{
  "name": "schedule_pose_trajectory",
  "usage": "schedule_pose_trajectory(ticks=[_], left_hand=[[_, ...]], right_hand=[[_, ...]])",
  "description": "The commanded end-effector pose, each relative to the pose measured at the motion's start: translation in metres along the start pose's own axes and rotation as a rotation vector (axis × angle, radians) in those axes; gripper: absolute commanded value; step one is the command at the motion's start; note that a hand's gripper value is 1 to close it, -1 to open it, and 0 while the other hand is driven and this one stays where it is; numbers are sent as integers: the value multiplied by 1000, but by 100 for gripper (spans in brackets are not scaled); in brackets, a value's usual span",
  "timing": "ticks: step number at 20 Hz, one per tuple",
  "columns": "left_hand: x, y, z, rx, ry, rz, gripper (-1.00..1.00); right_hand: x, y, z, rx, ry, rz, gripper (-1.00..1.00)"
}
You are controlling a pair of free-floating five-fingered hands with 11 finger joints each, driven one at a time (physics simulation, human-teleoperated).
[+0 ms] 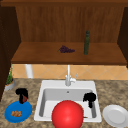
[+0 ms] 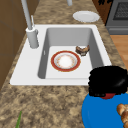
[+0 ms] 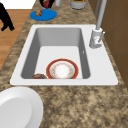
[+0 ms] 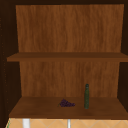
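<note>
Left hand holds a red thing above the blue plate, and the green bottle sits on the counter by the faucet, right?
Not quite. The left hand does hold a red thing above the blue plate, but the green bottle stands on the wooden shelf near the grapes, as the front view shows.

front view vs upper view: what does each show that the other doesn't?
Front view alone: the left hand curled round a small red thing above the blue plate, the right hand out in front of the counter, the faucet, a large red ball, a white plate and a potted plant on the counter.

Upper view alone: the cabinet's higher shelf.

Both: the lower shelf with a green bottle standing upright and a bunch of purple grapes to its left.
</note>
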Motion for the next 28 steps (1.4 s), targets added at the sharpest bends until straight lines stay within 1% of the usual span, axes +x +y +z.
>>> schedule_pose_trajectory(ticks=[1, 3, 7, 12, 17, 18, 21, 25, 28], left_hand=[[12, 24, -24, -18, -31, 8, 100], [18, 35, -38, -11, -22, 19, 100], [35, 55, -70, -7, -9, 6, 100], [48, 77, -108, -15, 2, 8, 100], [57, 98, -146, -15, 10, 8, 100], [58, 100, -154, -12, 16, 7, 100], [56, 102, -176, -6, 17, 18, 100], [52, 105, -208, 1, 11, 11, 100], [46, 104, -231, 2, 12, 14, 100]], right_hand=[[0, 0, 0, 0, 0, 0, 0], [0, 0, 0, 0, 0, 0, 0], [0, 0, 0, 0, 0, 0, 0], [0, 0, 0, 0, 0, 0, 0], [0, 0, 0, 0, 0, 0, 0], [0, 0, 0, 0, 0, 0, 0], [0, 0, 0, 0, 0, 0, 0], [0, 0, 0, 0, 0, 0, 0], [0, 0, 0, 0, 0, 0, 0]])
